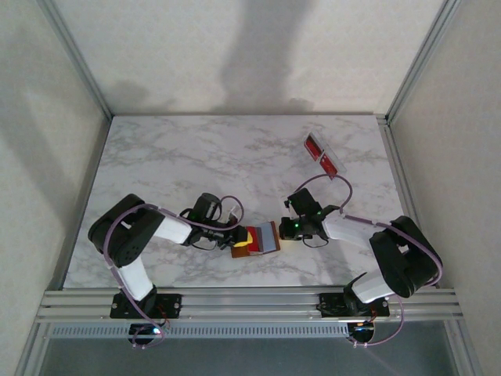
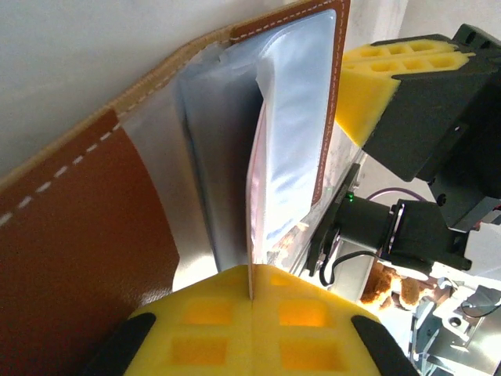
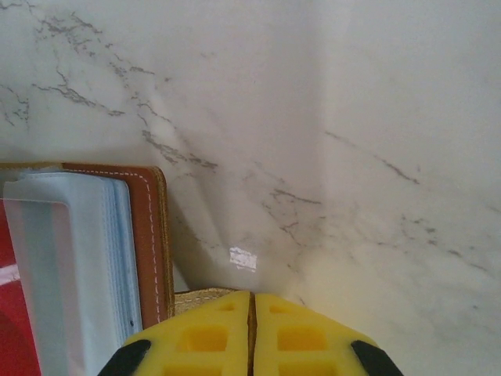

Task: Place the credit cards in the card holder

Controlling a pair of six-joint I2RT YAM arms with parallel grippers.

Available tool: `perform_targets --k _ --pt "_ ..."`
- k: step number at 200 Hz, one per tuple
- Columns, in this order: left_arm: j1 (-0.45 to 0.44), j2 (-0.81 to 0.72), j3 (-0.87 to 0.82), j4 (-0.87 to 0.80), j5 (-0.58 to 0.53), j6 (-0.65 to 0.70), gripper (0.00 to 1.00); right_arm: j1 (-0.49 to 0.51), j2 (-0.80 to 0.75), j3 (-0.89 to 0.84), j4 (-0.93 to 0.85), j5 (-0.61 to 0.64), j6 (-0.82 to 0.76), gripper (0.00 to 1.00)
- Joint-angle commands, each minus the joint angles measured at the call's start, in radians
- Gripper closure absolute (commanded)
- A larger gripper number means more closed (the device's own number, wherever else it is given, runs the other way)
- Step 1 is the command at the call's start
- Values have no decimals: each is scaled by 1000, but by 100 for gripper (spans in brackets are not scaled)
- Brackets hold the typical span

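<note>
The tan-brown card holder (image 1: 266, 236) lies open on the marble between both arms, its clear pocket leaves (image 2: 293, 117) fanned out. My left gripper (image 1: 241, 239) is shut on one thin pale leaf edge (image 2: 252, 266), which stands upright between the yellow pads (image 2: 313, 313). From the other side my right gripper (image 1: 283, 229) is shut on the holder's tan flap (image 3: 196, 298). A red surface (image 3: 14, 313) shows under a clear pocket. Two red credit cards (image 1: 322, 155) lie in a clear tray at the far right.
The clear tray (image 1: 311, 157) sits near the table's back right corner. Aluminium rails (image 1: 250, 301) run along the near edge, and grey walls enclose the marble top (image 1: 196, 164). The right gripper's yellow pad (image 2: 399, 70) looms close in the left wrist view.
</note>
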Motion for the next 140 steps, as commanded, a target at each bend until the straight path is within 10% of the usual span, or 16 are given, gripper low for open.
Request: perform_targets --k 1,140 --pt "-23 36 23 22 -26 -27 100 36 -14 -27 8 -27 37 100" --pt "16 -27 23 -130 -159 35 100 50 -63 -40 -21 37 61 100"
